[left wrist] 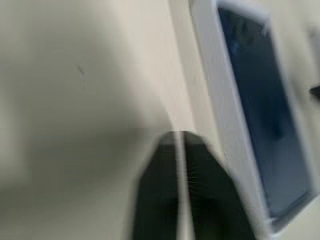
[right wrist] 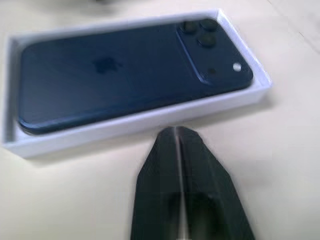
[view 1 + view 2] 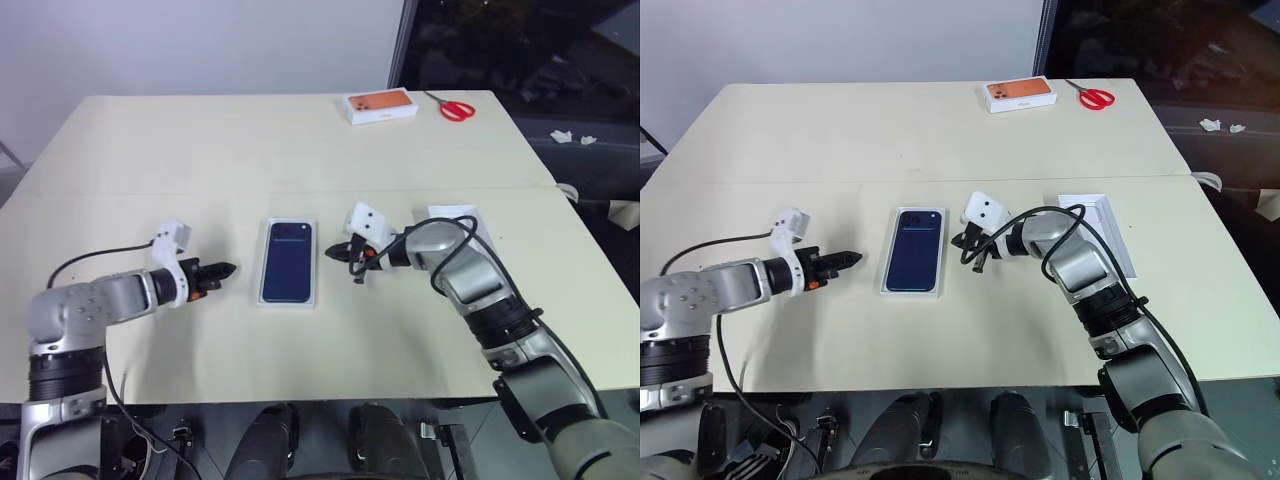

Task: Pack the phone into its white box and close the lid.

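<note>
The dark blue phone [image 3: 288,260] lies back up inside the white box [image 3: 287,303] at the middle of the table, its camera cluster at the far end. My left gripper [image 3: 225,269] is shut and empty, a short way left of the box and pointing at it. The right gripper [image 3: 333,253] is shut and empty too, its tip close to the box's right wall [image 2: 125,127]. Behind my right arm lies the lid [image 3: 1095,222], white inside up and partly hidden by the arm.
A box with an orange phone picture [image 3: 381,106] and red scissors [image 3: 455,108] sit at the table's far edge. A black cable [image 3: 90,258] trails from my left wrist over the table. The table's right edge [image 3: 590,240] is near the lid.
</note>
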Available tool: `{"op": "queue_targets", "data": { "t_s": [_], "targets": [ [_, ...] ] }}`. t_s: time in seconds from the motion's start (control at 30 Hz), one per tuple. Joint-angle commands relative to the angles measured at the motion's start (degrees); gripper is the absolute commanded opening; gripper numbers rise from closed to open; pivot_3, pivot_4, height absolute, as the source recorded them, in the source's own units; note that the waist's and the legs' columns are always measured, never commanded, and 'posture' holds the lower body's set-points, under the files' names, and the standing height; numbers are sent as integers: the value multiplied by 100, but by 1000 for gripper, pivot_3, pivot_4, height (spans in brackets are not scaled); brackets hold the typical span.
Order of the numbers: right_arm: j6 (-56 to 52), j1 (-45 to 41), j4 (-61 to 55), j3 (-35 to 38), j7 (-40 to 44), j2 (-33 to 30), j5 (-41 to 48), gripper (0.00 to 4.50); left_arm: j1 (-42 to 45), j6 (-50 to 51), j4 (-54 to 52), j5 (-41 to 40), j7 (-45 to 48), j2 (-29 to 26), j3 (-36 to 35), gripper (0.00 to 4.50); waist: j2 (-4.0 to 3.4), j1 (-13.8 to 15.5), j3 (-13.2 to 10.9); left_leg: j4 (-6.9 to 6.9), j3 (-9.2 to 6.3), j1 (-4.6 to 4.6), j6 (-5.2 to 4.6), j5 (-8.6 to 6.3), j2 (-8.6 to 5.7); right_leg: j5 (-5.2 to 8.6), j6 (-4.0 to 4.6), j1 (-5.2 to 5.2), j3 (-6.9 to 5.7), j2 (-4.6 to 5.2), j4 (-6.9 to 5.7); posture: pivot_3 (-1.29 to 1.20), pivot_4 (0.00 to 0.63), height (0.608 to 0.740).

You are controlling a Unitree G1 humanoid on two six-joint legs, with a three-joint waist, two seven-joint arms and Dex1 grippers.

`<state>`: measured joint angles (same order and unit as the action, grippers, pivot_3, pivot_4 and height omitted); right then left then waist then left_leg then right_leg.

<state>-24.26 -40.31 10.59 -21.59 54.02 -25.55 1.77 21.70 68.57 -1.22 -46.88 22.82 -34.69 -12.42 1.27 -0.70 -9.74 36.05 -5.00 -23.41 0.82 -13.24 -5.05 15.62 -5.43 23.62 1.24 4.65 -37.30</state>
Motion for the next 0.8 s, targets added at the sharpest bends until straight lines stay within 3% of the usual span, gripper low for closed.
{"op": "queue_targets", "data": {
  "t_s": [0.03,0.27,0.37,0.57,0.8],
  "targets": [
    [565,-68,159,-370,-144,-76,-619,0,37,-559,-16,641,260,-14,679,35,-4,6,2,0,0,1,0,0,0,0,0,0,-1,0,0,0,150,740],
    [577,-79,134,-308,-62,41,-670,0,314,-755,273,1115,811,590,1707,35,-15,54,7,6,-5,7,-14,-8,-4,0,0,-16,-6,3,1,0,150,740],
    [476,-79,128,-180,54,-93,-618,0,576,-655,501,1095,906,1028,1706,35,-19,148,10,10,-5,9,-27,-15,-10,0,0,-23,-10,5,7,0,150,740],
    [523,250,2,135,470,-1014,-569,0,1274,-1049,1262,1603,1189,1814,2144,35,-24,373,13,37,-19,10,-55,-31,-28,0,-1,-36,-33,10,28,0,150,740],
    [623,731,-78,497,666,-1726,-560,0,1884,-1328,1815,1951,1393,2549,2293,35,-23,430,12,84,-9,-3,-74,-44,-35,1,-4,-71,-33,19,31,0,150,740]
  ]
}}
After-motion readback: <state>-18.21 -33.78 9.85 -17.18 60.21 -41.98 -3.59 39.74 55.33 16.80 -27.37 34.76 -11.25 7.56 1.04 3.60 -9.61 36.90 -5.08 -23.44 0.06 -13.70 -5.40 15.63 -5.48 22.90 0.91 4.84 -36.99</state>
